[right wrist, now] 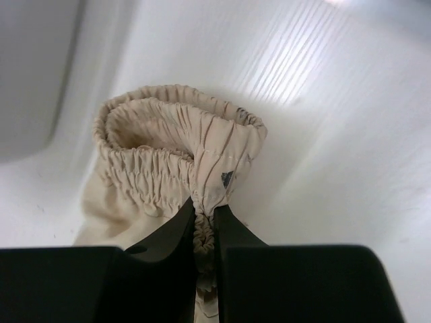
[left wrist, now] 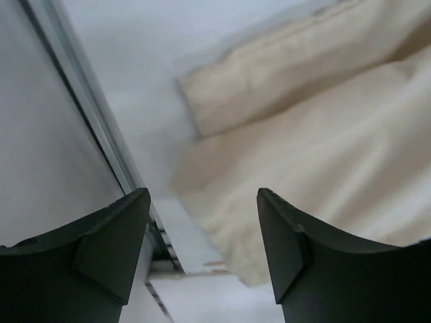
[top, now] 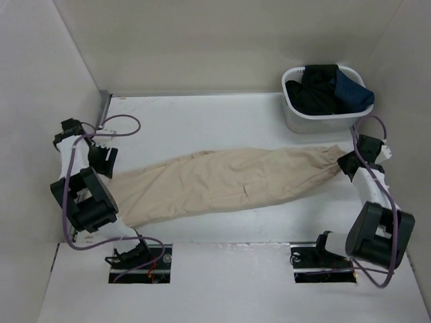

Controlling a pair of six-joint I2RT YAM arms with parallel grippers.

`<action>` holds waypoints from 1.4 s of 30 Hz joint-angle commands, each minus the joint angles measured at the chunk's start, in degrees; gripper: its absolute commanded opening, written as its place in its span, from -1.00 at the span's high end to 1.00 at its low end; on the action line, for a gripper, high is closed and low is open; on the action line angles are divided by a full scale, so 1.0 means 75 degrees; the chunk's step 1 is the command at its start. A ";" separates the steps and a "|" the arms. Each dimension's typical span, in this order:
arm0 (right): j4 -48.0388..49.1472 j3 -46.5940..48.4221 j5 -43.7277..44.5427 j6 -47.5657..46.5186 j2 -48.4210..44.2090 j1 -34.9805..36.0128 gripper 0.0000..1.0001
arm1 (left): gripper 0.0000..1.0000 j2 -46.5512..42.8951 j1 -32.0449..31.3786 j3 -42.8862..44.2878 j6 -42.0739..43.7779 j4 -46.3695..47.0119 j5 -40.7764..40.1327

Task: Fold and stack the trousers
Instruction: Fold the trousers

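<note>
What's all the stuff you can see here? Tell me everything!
trousers: one, beige, stretched across the middle of the table, waist end to the right
tub: one, white, far right corner of the table
black garment: one, black, in the tub
blue garment: one, navy, in the tub, right of the black one
table: one, white, under everything
left gripper: one, black, open, by the trousers' leg end, holding nothing
right gripper: one, black, shut on the trousers' gathered waistband
</note>
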 commanded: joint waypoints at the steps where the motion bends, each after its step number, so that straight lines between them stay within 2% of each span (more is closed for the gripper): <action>1: -0.0272 0.0377 0.1401 -0.0860 -0.1117 -0.0233 1.00 | -0.22 0.0764 -0.0975 0.0421 0.0247 0.0223 -0.0357; 3: -0.0389 0.0774 0.1870 -0.1620 -0.1539 -0.0151 1.00 | -0.15 0.1467 -0.1375 0.0784 0.0061 0.0234 -0.0463; 5: -0.0448 0.1243 0.2269 -0.2686 -0.1798 0.0315 1.00 | -0.12 0.1961 -0.1691 0.1171 -0.0337 0.0305 -0.0429; 7: -0.0391 0.1630 0.2737 -0.3752 -0.2009 0.1251 1.00 | -0.11 0.2231 -0.2089 0.1418 -0.0584 0.0293 -0.0312; 9: -0.0238 0.1865 0.3089 -0.4632 -0.2069 0.2631 1.00 | -0.11 0.2291 -0.2476 0.1431 -0.0643 0.0340 -0.0218; 11: -0.0167 0.1948 0.3429 -0.4998 -0.1917 0.4166 1.00 | -0.11 0.2338 -0.2874 0.1314 -0.0690 0.0422 -0.0159; 14: -0.0272 0.2018 0.4225 -0.4662 -0.1239 0.6708 1.00 | -0.03 0.2420 -0.3250 0.1103 -0.0854 0.0632 -0.0159; 16: -0.0471 0.2205 0.4753 -0.4077 -0.0537 0.8256 1.00 | 0.14 0.2537 -0.3356 0.1032 -0.1018 0.0808 -0.0159; 19: -0.1020 0.2720 0.5001 -0.3280 0.0681 0.9736 0.95 | 0.48 0.2771 -0.3404 0.1044 -0.1287 0.0926 -0.0124; 21: -0.1338 0.2944 0.4827 -0.2647 0.1443 1.0288 0.87 | 0.59 0.2853 -0.3415 0.1055 -0.1475 0.1019 -0.0077; 22: -0.1351 0.2956 0.4628 -0.2412 0.1725 1.0430 0.77 | 0.61 0.2877 -0.3415 0.1032 -0.1534 0.1078 -0.0066; 23: -0.1304 0.2921 0.4278 -0.2224 0.1937 1.0513 0.64 | 0.61 0.2877 -0.3415 0.1009 -0.1592 0.1160 -0.0066; 25: -0.1001 0.2700 0.3226 -0.2175 0.2150 1.0560 0.24 | 0.60 0.2830 -0.3427 0.0962 -0.1675 0.1300 -0.0066; 26: -0.0721 0.2513 0.2663 -0.2256 0.2069 1.0630 -0.02 | 0.60 0.2795 -0.3427 0.0938 -0.1698 0.1336 -0.0066; 27: -0.0382 0.2290 0.2217 -0.2443 0.1848 1.0781 -0.39 | 0.59 0.2760 -0.3427 0.0938 -0.1710 0.1359 -0.0066; 28: 0.0028 0.2068 0.1760 -0.2711 0.1486 1.0911 -0.66 | 0.57 0.2713 -0.3427 0.0938 -0.1710 0.1371 -0.0066; 31: 0.1013 0.1575 0.0925 -0.3404 -0.0199 1.1379 -1.00 | 0.54 0.2596 -0.3369 0.0961 -0.1710 0.1442 -0.0100; 33: 0.1274 0.1224 0.1062 -0.3465 -0.1465 1.1544 -1.00 | 0.49 0.2456 -0.3310 0.1043 -0.1675 0.1395 -0.0171; 35: 0.1019 0.0768 0.1925 -0.2859 -0.2531 1.1115 -1.00 | 0.33 0.2094 -0.3275 0.1114 -0.1686 0.1429 -0.0194; 37: -0.0056 0.0240 0.2911 -0.1608 -0.3482 0.9771 -1.00 | 0.13 0.1696 -0.3275 0.1161 -0.1710 0.1465 -0.0194; 38: -0.0746 0.0063 0.2997 -0.1079 -0.3730 0.8859 -1.00 | 0.06 0.1496 -0.3275 0.1184 -0.1710 0.1453 -0.0194; 40: -0.1653 -0.0230 0.2194 -0.0699 -0.3640 0.6774 -1.00 | -0.02 0.1179 -0.3263 0.1185 -0.1652 0.1279 -0.0194; 42: -0.1179 -0.0675 0.0674 -0.1095 -0.3126 0.5095 -1.00 | -0.03 0.0979 -0.3228 0.1126 -0.1605 0.0975 -0.0194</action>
